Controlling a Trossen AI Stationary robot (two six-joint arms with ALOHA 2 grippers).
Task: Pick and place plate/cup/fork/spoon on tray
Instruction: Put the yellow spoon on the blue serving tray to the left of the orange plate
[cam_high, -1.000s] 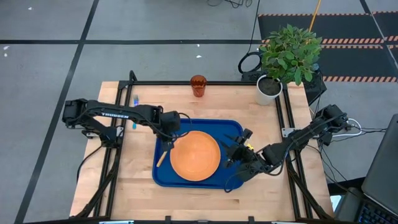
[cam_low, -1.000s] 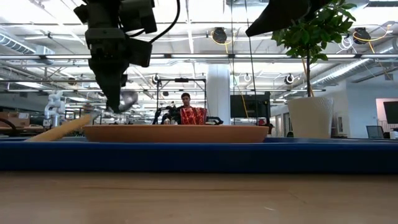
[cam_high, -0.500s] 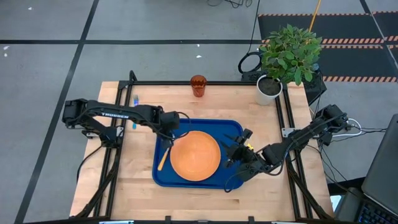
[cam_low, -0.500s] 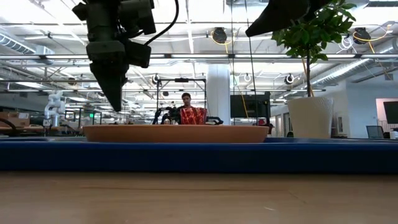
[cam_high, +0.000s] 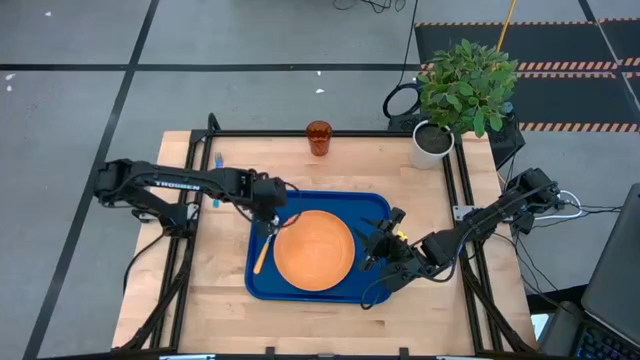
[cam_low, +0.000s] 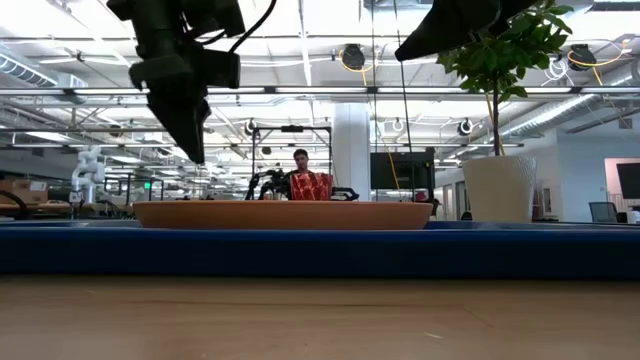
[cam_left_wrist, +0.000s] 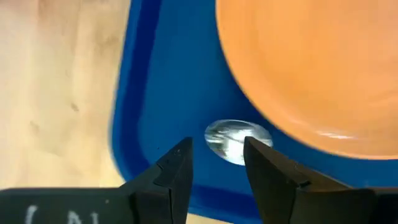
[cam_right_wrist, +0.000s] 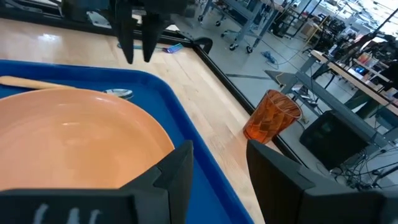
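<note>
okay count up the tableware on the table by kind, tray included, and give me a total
Plate: 1
Cup: 1
Fork: 1
Spoon: 1
Tray: 1
Total: 5

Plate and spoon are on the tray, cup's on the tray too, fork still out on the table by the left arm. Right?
Not quite: the cup isn't on the tray. The high view shows it standing on the bare table at the far edge. The rest holds: plate and spoon are on the tray, and the fork lies on the table by the left arm.
</note>
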